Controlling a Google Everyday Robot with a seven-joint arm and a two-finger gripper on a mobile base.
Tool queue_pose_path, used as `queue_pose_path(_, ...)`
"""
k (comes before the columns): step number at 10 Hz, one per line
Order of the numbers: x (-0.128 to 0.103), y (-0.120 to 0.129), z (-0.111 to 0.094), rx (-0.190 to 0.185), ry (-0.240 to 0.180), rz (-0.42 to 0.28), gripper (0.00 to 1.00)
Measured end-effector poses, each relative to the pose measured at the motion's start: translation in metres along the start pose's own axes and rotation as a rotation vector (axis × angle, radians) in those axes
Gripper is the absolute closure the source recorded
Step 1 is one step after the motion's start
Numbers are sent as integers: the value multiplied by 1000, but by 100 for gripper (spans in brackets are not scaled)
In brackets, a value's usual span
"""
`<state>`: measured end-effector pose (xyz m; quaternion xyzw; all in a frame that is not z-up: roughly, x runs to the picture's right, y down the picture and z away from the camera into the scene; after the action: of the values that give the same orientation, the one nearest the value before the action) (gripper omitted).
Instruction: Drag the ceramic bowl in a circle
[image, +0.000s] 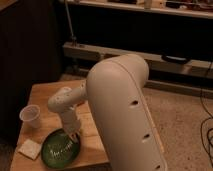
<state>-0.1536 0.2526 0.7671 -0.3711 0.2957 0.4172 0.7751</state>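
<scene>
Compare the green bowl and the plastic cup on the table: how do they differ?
The ceramic bowl is dark green and glossy; the plastic cup is pale and translucent. The bowl is wide and shallow; the cup is narrower. The pincer sits at the bowl's right rim; the cup stands apart, untouched. Both sit upright on the wooden table.

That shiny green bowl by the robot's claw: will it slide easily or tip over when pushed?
Probably slides easily: the bowl looks glazed and the wooden table looks smooth. It is wide and shallow, so tipping seems unlikely. With the claw at its rim, it may pivot rather than follow straight.
</scene>
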Motion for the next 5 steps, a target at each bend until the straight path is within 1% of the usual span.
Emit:
queue_pose_path(1,-7,-7,-4,-4,-5,3,100)
queue_pose_path(3,-26,-40,-9,-11,-11,20,100)
queue_pose_path(4,-33,-50,-11,-11,-14,27,100)
queue_pose_path(5,-42,-54,-14,-15,-16,27,100)
